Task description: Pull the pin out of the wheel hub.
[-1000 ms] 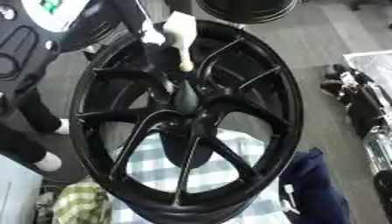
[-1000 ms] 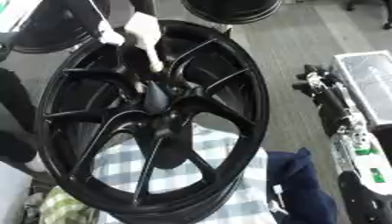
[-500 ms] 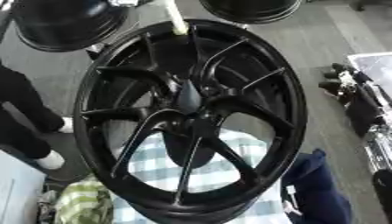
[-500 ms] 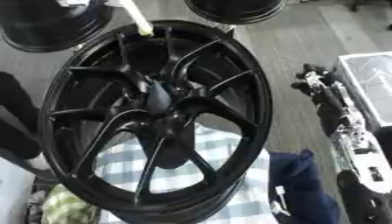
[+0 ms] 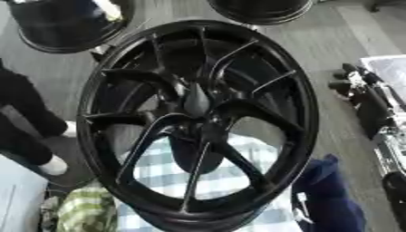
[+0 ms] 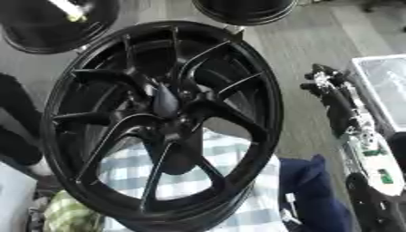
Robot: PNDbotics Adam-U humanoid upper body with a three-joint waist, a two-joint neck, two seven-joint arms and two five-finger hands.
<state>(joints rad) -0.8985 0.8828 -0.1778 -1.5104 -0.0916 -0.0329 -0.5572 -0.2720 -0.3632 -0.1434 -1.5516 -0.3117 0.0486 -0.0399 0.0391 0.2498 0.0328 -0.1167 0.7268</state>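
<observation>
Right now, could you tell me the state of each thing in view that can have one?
Black wheel: lying flat, face toward the camera, nothing touching it.
Wheel hub: dark, a grey cone sticking up at its centre.
Checked cloth: spread out behind the wheel's lower spokes.
Second wheel: lying at upper left.
Right arm: at the right edge, hand unclear.

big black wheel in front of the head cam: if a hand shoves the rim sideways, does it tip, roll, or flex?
The black wheel looks rigid: thick spokes and a deep rim, so flex seems unlikely. It appears to lie flat over the checked cloth, so a sideways shove shouldn't tip or roll it. Probably heavy for one hand, given how much of the view it fills. A robot hand shows at the right edge.
</observation>
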